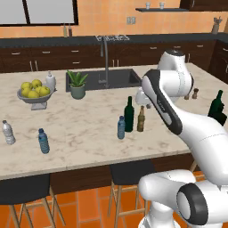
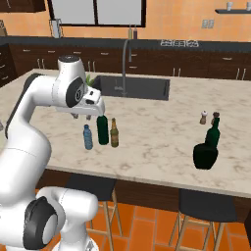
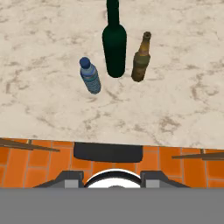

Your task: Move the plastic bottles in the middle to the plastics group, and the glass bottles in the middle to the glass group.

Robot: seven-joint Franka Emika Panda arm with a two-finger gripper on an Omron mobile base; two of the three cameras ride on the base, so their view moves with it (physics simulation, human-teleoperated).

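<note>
Mid-counter: 3 bottles upright, apart – 1 small blue plastic bottle (image 3: 90,76), 1 tall green wine bottle (image 3: 114,43), 1 amber bottle (image 3: 141,59). Left base view adds 2 plastic bottles (image 1: 24,136) at counter's left; right base view adds 2 dark green glass bottles (image 2: 208,146) at right. Gripper (image 2: 82,115) above the trio, empty; jaw gap: cannot tell.

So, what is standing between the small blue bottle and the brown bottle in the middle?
The tall green wine bottle stands between the small blue bottle and the brown bottle; the hand view shows it best.

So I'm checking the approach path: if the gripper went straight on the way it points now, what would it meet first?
Probably the bare marble counter just short of the small blue bottle; depth is unclear, so it might touch that bottle first.
</note>
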